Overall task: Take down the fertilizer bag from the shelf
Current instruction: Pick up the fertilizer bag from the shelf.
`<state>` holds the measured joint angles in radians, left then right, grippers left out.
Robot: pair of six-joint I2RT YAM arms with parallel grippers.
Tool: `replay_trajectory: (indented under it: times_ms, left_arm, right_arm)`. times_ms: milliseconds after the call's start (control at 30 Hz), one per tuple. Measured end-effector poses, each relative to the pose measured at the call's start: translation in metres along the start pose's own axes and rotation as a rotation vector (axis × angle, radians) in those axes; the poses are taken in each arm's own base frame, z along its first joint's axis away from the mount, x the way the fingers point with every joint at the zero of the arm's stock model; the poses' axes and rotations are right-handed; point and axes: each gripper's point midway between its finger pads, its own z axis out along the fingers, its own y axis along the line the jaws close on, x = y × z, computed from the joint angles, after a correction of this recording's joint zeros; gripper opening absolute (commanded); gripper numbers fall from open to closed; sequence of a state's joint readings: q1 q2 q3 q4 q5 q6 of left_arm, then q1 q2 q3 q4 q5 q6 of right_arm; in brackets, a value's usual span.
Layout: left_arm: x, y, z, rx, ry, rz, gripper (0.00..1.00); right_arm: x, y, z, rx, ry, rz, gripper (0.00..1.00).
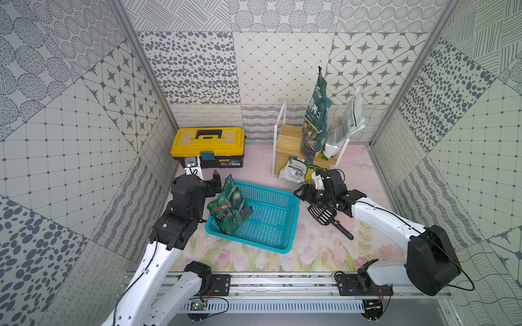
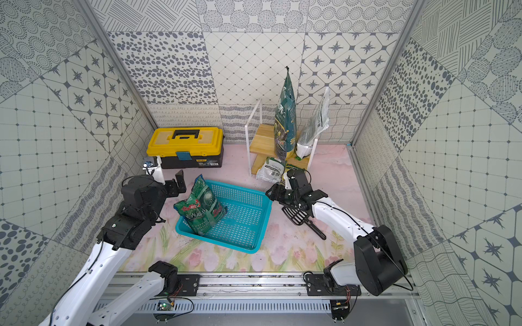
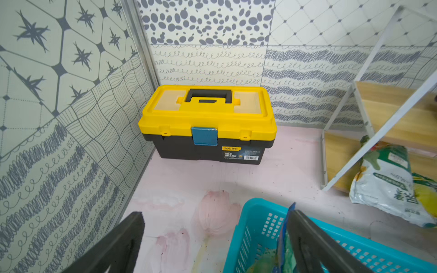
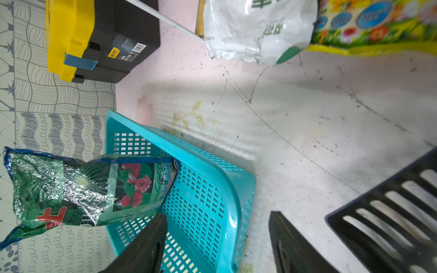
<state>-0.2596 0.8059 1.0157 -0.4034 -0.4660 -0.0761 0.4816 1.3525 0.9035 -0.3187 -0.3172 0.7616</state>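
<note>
The shelf stands at the back right. Its upper board holds a tall dark green bag and a clear-and-white bag. A white bag lies at its foot. A green fertilizer bag with red flowers leans inside the teal basket against its left rim. My left gripper is open beside the bag's top edge, with one finger close against it. My right gripper is open, and the basket's right rim sits between its jaws.
A yellow-and-black toolbox sits at the back left by the wall. A black slotted scoop lies on the mat under my right arm. A yellow flowered bag lies next to the white one.
</note>
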Motion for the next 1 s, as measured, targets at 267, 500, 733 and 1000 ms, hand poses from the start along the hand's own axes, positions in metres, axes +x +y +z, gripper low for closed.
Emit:
replay_trajectory:
  times_ms: [267, 500, 733, 1000]
  left_arm:
    - [-0.050, -0.043, -0.005, 0.238, -0.037, -0.059, 1.00]
    - [-0.067, -0.085, -0.010, 0.461, 0.000, -0.134, 1.00]
    - [-0.050, -0.157, -0.026, 0.694, 0.117, -0.127, 1.00]
    - [0.006, -0.203, -0.045, 0.812, 0.276, -0.122, 1.00]
  right_arm:
    - [-0.051, 0.050, -0.076, 0.030, -0.184, -0.218, 0.79]
    - [-0.101, 0.093, -0.137, 0.065, -0.373, -0.371, 0.84]
    - [-0.162, 0.130, -0.175, 0.141, -0.572, -0.481, 0.84]
    - [-0.214, 0.142, -0.164, 0.200, -0.702, -0.525, 0.79]
